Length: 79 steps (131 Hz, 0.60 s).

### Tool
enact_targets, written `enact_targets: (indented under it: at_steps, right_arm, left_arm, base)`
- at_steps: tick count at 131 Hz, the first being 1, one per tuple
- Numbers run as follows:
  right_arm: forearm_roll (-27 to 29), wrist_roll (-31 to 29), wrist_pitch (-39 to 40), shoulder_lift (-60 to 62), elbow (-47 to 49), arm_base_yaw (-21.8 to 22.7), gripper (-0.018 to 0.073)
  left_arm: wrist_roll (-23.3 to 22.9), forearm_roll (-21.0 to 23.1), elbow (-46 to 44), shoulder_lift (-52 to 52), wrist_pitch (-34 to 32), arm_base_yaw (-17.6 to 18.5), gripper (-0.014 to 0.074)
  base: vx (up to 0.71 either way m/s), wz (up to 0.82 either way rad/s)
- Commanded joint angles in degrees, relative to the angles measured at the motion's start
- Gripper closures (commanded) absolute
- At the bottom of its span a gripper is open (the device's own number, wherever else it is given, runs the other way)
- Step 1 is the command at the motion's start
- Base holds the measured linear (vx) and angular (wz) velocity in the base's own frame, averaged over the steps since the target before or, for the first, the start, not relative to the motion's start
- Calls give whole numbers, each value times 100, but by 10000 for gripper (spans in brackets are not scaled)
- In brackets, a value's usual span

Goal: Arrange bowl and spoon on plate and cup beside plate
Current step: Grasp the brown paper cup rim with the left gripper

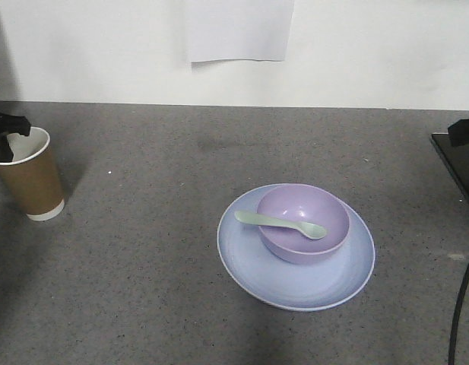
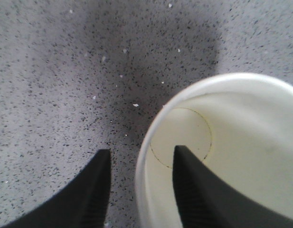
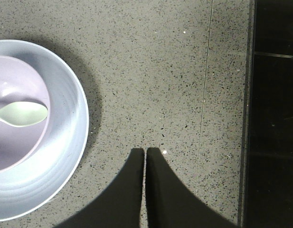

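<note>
While the brown paper cup stands near the counter's left edge, well apart from the plate, the left claw straddles its rim, spread, one finger inside. The right claw, clenched and empty, hangs near the plate.

No readable text, label, brand, number or sign appears on anything in view.

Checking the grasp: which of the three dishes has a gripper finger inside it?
The brown paper cup: one left gripper finger sits inside its rim, unlike bowl and plate.
</note>
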<state>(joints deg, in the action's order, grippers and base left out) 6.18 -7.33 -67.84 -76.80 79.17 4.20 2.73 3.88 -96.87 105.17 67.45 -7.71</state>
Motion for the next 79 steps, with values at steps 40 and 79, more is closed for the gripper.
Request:
enact_targets:
  at_steps: [40, 79]
  right_arm:
    - [19, -43, 189, 172, 157, 34, 561]
    - [19, -43, 189, 172, 157, 34, 561]
  left_arm:
    - [1114, 1042, -162, -230, -82, 142, 605]
    - [1390, 1031, -162, -332, -254, 1466, 605]
  base:
    - [0, 0]
    - [0, 0]
